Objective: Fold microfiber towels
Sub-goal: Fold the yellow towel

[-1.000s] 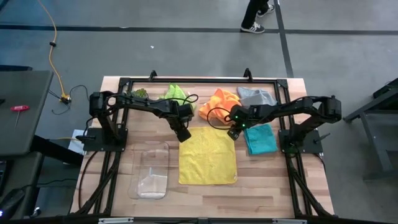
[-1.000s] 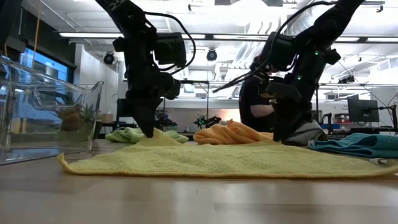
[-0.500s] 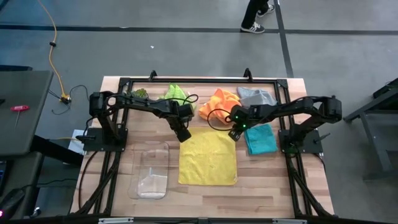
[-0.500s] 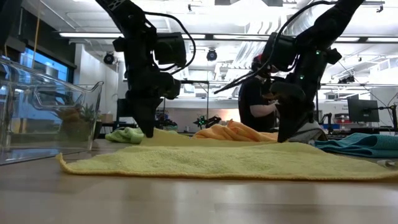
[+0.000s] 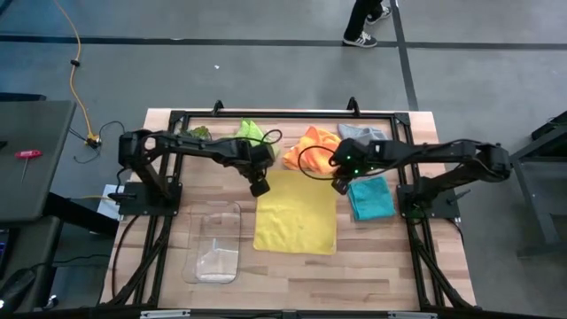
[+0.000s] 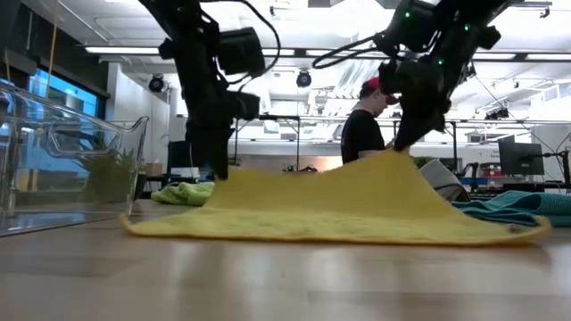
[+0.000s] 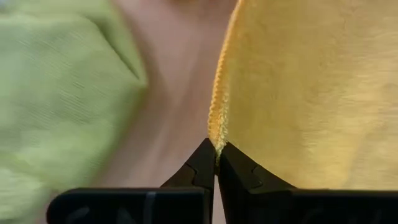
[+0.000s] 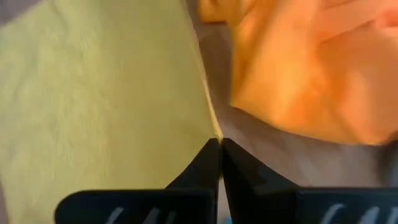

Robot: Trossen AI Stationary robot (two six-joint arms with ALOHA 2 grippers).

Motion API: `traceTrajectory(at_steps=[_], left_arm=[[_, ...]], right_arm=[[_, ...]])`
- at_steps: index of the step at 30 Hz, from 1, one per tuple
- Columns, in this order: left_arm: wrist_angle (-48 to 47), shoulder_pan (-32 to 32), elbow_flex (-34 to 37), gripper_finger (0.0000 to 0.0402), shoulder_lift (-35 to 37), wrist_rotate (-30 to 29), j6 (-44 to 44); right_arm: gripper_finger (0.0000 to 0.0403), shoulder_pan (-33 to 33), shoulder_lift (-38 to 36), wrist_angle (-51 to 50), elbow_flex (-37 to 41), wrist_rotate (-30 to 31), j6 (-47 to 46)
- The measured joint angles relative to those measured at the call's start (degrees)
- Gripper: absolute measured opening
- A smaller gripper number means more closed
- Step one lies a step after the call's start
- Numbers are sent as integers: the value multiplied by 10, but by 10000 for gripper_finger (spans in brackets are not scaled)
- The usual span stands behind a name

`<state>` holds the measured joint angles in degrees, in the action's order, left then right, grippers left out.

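The left gripper (image 5: pixel 259 187) and right gripper (image 5: pixel 339 184) each have jaws pinching a far corner of the yellow towel (image 5: pixel 295 217), lifting that edge; its near edge lies on the table (image 5: pixel 372 257), straight toward the front

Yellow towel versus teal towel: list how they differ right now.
The yellow towel is spread wide, while the teal towel shows a smaller patch. The yellow towel's far corners are pinched and lifted by the left gripper and right gripper; the teal towel lies untouched. Both sit on the wooden table.
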<state>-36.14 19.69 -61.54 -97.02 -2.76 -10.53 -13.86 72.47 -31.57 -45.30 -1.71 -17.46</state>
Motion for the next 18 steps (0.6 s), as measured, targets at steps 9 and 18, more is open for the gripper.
traceTrajectory(at_steps=[9,18], left_arm=[[16,10,0,0,50,-56,62],[59,4,0,0,97,-122,131]], right_arm=[[0,0,0,-30,-35,105,75],[0,1,0,-67,-87,145,98]])
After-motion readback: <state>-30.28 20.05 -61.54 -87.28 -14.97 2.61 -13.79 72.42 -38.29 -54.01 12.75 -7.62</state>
